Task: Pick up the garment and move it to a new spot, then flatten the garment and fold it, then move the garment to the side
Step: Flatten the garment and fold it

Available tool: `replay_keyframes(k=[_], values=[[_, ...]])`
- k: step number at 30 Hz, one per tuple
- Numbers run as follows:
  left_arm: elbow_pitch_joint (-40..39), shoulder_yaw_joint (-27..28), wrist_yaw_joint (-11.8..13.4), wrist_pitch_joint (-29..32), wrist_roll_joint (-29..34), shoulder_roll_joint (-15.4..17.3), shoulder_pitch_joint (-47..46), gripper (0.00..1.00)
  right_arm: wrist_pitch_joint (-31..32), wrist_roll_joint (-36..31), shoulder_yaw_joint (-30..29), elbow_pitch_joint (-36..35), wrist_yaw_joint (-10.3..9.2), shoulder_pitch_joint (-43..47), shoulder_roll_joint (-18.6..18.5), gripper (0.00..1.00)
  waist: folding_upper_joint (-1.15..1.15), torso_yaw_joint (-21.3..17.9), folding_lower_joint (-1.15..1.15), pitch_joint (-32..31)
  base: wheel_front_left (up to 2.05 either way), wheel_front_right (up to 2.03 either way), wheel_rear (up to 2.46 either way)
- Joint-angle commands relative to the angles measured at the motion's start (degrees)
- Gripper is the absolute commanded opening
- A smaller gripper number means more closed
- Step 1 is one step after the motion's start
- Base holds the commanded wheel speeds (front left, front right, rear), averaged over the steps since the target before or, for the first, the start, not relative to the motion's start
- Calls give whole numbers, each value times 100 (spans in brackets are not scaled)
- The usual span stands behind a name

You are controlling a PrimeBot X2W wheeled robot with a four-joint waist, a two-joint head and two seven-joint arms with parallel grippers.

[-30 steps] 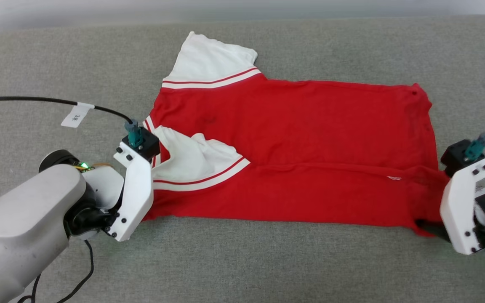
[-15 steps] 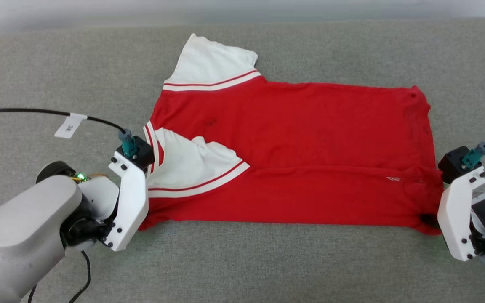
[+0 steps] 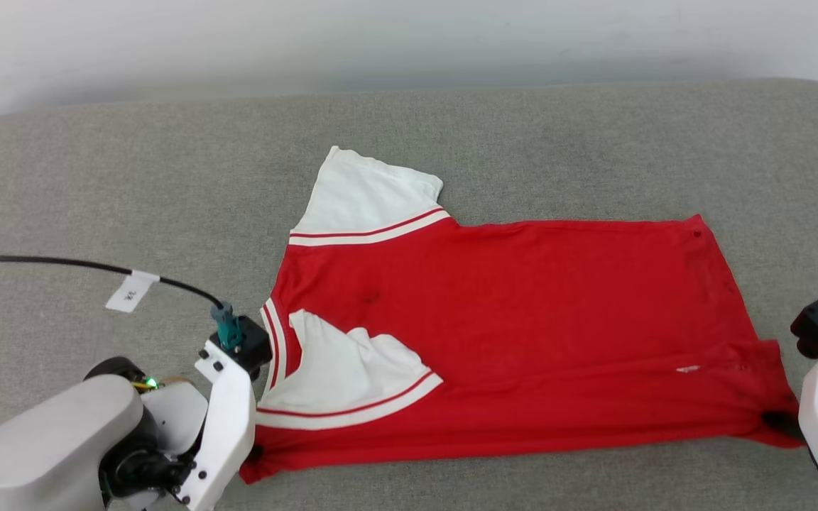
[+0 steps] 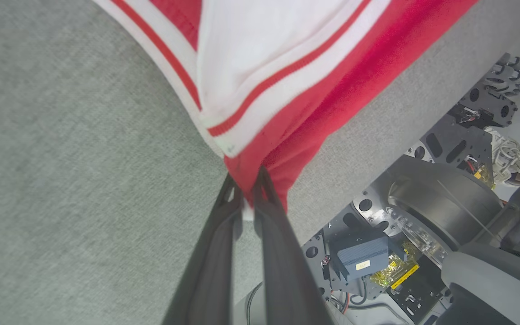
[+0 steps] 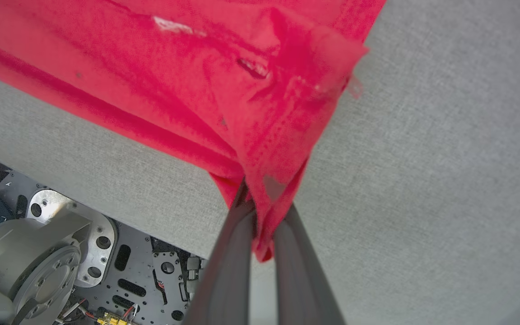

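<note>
The garment (image 3: 522,319), a red T-shirt with white sleeves, lies spread on the grey cushion with its collar to the left and its hem to the right. The near sleeve is folded in over the body. My left gripper (image 4: 250,180) is shut on the near shoulder corner of the garment (image 4: 287,113). From the head camera the left gripper (image 3: 253,453) sits at that corner, under its white wrist. At the other end my right gripper (image 5: 264,205) is shut on the near hem corner of the garment (image 5: 197,67). The right gripper (image 3: 780,423) meets the hem low at the right.
The grey cushion (image 3: 522,142) runs wide on all sides, with a pale wall (image 3: 380,42) behind it. A black cable with a white tag (image 3: 132,291) leads to the left wrist. Past the cushion's near edge the robot's base (image 4: 422,216) lies below.
My right gripper has shut on the hem corner. The head camera has moved, so the whole picture sits lower. The left gripper keeps its hold on the shoulder corner.
</note>
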Motion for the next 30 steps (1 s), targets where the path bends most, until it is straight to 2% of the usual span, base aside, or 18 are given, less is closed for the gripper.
replay_keyframes(k=[1, 3, 4, 5, 6, 14, 19, 26, 27, 29, 30], values=[[13, -36, 39, 8, -1, 51, 93, 0, 2, 13, -29, 55, -10, 97, 14, 0, 0, 0, 0, 39, 0, 0, 0], [48, -79, 52, -3, 56, 4, 165, 0, 0, -81, -11, 146, -10, 180, 99, 0, 0, 9, 0, 80, 0, 0, 0], [72, -91, 56, -30, 84, -22, 180, 0, -33, -115, -22, 191, -10, 199, 144, 13, 0, 14, 0, 98, 0, 0, 0], [101, -76, 69, -88, 108, -46, 175, 31, -87, -135, -60, 232, -9, 206, 203, 80, 0, 19, 0, 110, 0, 0, 0], [132, -41, 85, -153, 115, -71, 165, 100, -150, -168, -96, 260, -9, 209, 259, 100, 0, 25, 0, 110, 0, 0, 0], [111, 410, 107, -739, 142, 55, -200, 100, -1112, -506, -717, -4, -8, 231, 467, 100, 0, 11, 0, -141, 0, 0, 0], [370, 782, 343, -1545, 586, -97, -561, 100, -2226, -1184, -1612, -372, -8, 300, 855, 100, 0, -58, 0, -155, 0, 0, 0], [1039, 1071, 479, -2212, 1017, -442, -1168, 100, -3502, -2491, -3100, -1253, -9, 664, 2105, 100, 0, -274, 0, 156, 0, 0, 0], [1039, 1071, 479, -2212, 1017, -442, -1168, 100, -3502, -2491, -3100, -1253, -9, 664, 2105, 100, 0, -274, 0, 156, 0, 0, 0], [1222, 1126, 462, -2318, 1101, -518, -1368, 100, -3759, -2843, -3431, -1606, -8, 861, 2534, 100, 0, -359, 0, 273, 0, 0, 0], [1397, 1182, 449, -2357, 1160, -577, -1562, 100, -3988, -3149, -3721, -1966, -8, 1056, 2946, 100, 0, -445, 0, 408, 0, 0, 0]])
